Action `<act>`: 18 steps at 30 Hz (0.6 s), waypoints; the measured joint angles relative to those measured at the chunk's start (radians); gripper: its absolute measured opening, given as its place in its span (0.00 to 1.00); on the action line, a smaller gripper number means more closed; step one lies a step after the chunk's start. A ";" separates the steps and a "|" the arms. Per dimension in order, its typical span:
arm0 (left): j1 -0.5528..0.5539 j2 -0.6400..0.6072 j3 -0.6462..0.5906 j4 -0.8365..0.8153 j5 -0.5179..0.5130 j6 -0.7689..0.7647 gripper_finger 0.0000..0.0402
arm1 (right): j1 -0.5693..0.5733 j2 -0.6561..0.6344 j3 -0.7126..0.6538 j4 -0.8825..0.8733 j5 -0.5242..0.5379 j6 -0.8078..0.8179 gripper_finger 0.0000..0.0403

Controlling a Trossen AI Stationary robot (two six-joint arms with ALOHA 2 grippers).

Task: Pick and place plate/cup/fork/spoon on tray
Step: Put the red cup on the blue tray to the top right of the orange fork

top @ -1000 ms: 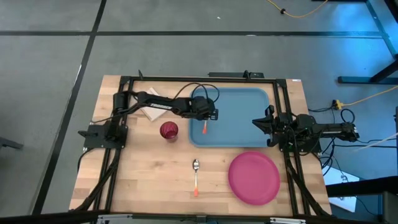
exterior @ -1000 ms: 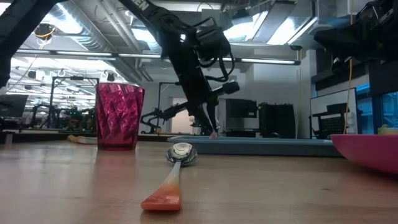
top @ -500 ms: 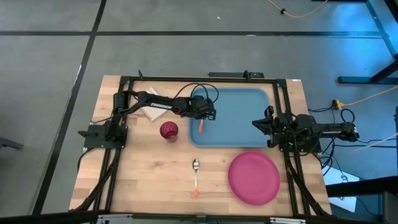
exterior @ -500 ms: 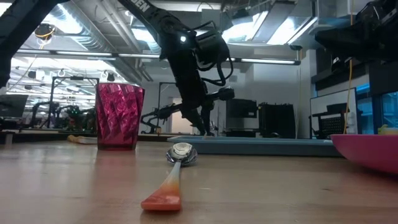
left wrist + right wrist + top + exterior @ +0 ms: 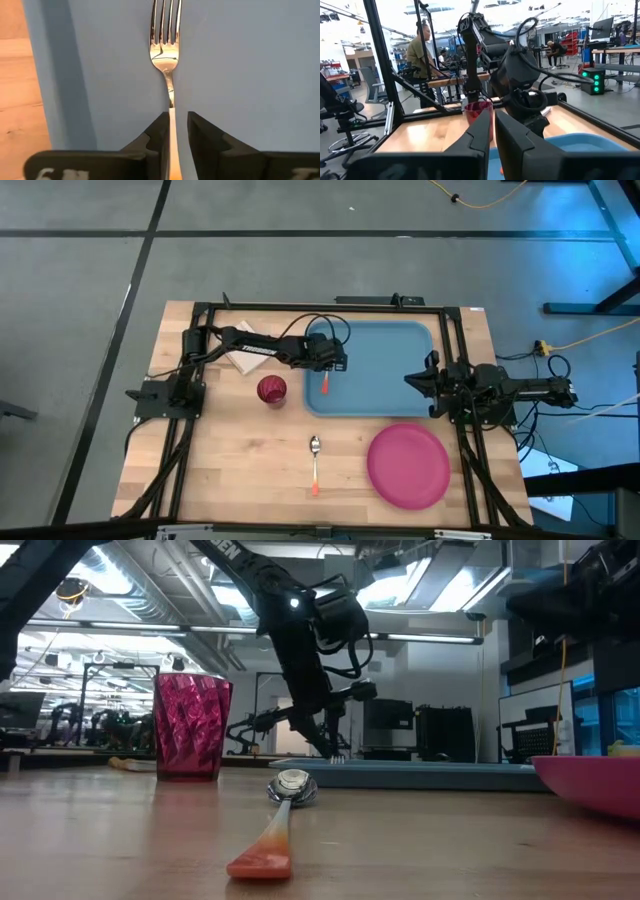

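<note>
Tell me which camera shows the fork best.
The left wrist view: the fork fills it, prongs sharp, over the tray, between the left gripper fingers. The high view shows an orange sliver; low view barely shows it.

A white napkin (image 5: 240,361) lies on the wooden table (image 5: 240,460); a person (image 5: 422,47) stands beyond.
</note>
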 joint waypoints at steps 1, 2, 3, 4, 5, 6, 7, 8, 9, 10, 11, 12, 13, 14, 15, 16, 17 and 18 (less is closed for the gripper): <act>0.000 0.000 0.000 0.000 0.000 0.000 0.17 | 0.000 0.000 0.000 -0.004 0.000 0.000 0.08; 0.000 0.000 0.000 0.004 0.004 0.000 0.18 | 0.000 0.000 0.000 -0.004 0.000 0.000 0.08; 0.001 -0.001 0.000 0.013 0.017 0.001 0.19 | 0.000 0.000 0.000 -0.004 0.000 0.000 0.08; 0.004 -0.007 -0.001 0.027 0.042 0.005 0.19 | 0.000 0.000 0.000 -0.004 0.000 0.000 0.08; 0.007 -0.014 -0.002 0.052 0.071 0.014 0.19 | 0.000 0.000 0.000 -0.004 0.000 0.000 0.08; 0.007 -0.025 -0.002 0.093 0.108 0.037 0.19 | 0.000 0.000 0.000 -0.004 0.000 0.000 0.08; 0.007 -0.034 -0.002 0.141 0.150 0.067 0.19 | 0.000 0.000 0.000 -0.004 0.000 0.000 0.08; 0.003 -0.045 -0.001 0.197 0.187 0.101 0.19 | 0.000 0.000 0.000 -0.004 0.000 0.000 0.08; -0.002 -0.056 -0.001 0.253 0.229 0.136 0.18 | 0.000 0.000 0.000 -0.004 0.000 0.000 0.08; -0.011 -0.064 -0.001 0.313 0.262 0.174 0.18 | 0.000 0.000 0.000 -0.004 0.000 0.000 0.08; -0.024 -0.070 -0.001 0.389 0.295 0.217 0.18 | 0.000 0.000 0.000 -0.004 0.000 0.000 0.08; -0.036 -0.082 0.000 0.441 0.333 0.258 0.18 | 0.000 0.000 0.000 -0.004 0.000 0.000 0.08; -0.049 -0.099 -0.001 0.466 0.375 0.297 0.17 | 0.000 0.000 0.000 -0.004 0.000 0.000 0.08; -0.065 -0.115 -0.001 0.500 0.413 0.330 0.17 | 0.000 0.000 0.000 -0.004 0.000 0.000 0.08; -0.084 -0.133 0.001 0.520 0.446 0.358 0.17 | 0.000 0.000 0.000 -0.006 0.000 0.000 0.08; -0.104 -0.152 0.001 0.513 0.473 0.381 0.17 | 0.000 0.001 0.000 -0.006 0.000 0.000 0.08; -0.127 -0.168 0.001 0.510 0.495 0.400 0.16 | 0.000 0.001 0.000 -0.005 0.000 0.000 0.08; -0.153 -0.184 0.001 0.501 0.514 0.416 0.16 | 0.000 0.001 0.000 -0.008 0.000 0.000 0.08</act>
